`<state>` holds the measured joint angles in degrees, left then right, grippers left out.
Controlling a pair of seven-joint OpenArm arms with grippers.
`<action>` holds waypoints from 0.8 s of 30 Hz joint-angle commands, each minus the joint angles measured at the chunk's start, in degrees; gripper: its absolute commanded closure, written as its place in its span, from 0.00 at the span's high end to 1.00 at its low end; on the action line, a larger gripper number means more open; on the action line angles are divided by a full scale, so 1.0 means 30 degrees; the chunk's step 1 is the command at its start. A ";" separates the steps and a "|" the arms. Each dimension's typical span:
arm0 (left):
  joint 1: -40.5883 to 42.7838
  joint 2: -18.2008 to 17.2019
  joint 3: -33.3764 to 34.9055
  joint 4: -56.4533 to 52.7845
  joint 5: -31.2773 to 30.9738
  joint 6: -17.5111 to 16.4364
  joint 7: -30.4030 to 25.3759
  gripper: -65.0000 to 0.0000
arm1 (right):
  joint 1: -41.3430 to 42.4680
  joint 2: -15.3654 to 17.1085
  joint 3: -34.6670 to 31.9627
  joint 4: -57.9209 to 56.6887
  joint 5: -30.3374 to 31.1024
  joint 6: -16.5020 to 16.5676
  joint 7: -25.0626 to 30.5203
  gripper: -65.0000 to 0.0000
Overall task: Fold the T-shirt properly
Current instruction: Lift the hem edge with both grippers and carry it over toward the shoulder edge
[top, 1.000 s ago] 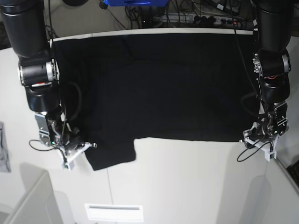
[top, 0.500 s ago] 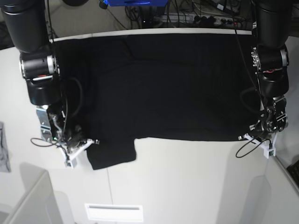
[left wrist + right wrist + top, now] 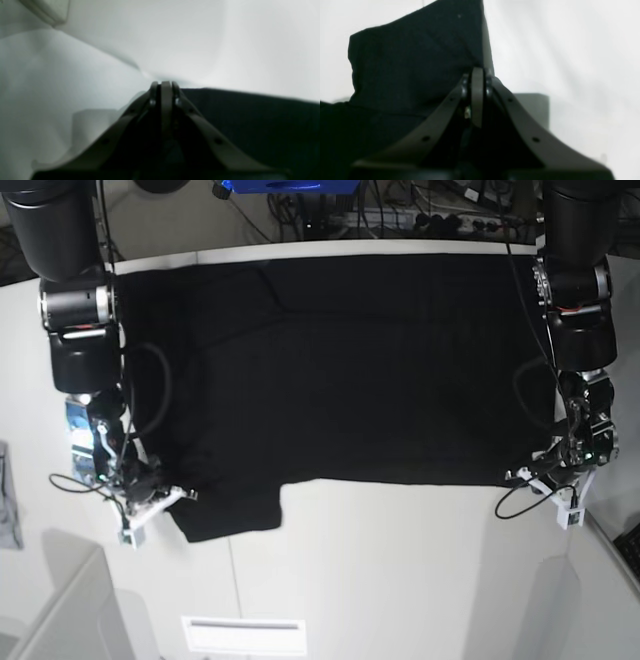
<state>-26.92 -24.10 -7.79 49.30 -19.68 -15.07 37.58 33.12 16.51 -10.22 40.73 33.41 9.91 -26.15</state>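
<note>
The black T-shirt (image 3: pixel 350 360) lies spread flat on the white table (image 3: pixel 400 560), plain side up, one short sleeve (image 3: pixel 225 510) sticking out toward the front. In the base view my right gripper (image 3: pixel 172 498) is at the sleeve's outer edge, low on the table. The right wrist view shows it (image 3: pixel 477 71) shut, with the sleeve's edge (image 3: pixel 420 55) running into the fingertips. My left gripper (image 3: pixel 530 475) sits at the hem's corner on the base view's right. In the left wrist view it (image 3: pixel 165 83) is shut at the corner of the dark cloth (image 3: pixel 250 120).
A small grey cloth (image 3: pixel 8 500) lies at the table's left edge. Cables and a power strip (image 3: pixel 450 220) run behind the table's far edge. A white slotted panel (image 3: pixel 243 635) sits at the front. Both arms' upper links (image 3: pixel 75 310) (image 3: pixel 575 300) stand over the shirt's sides.
My left gripper has shut at the hem corner. My right gripper has moved slightly left and forward, and the sleeve shifted left with it.
</note>
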 commanded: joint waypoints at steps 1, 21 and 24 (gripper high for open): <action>-0.0332 -0.0334 -0.0113 0.0871 -0.0077 -0.0031 -0.0147 0.00 | 0.0666 0.0283 0.0139 0.0328 0.0161 0.0051 0.0439 0.00; 0.6350 -0.0422 -0.2165 0.9487 -0.4062 -0.0031 0.1905 0.00 | -0.2060 0.0928 0.1076 0.4636 0.0190 -0.0095 -0.1671 0.00; 0.7317 -0.0334 -0.2194 1.0747 -0.4062 -0.0031 0.1934 0.00 | -0.2558 0.0869 0.2249 0.5192 0.0161 -0.0095 -0.2374 0.00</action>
<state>-3.77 -24.12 -13.93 80.42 -31.40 -15.03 44.45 23.42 18.13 -3.92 55.11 33.50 9.45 -34.63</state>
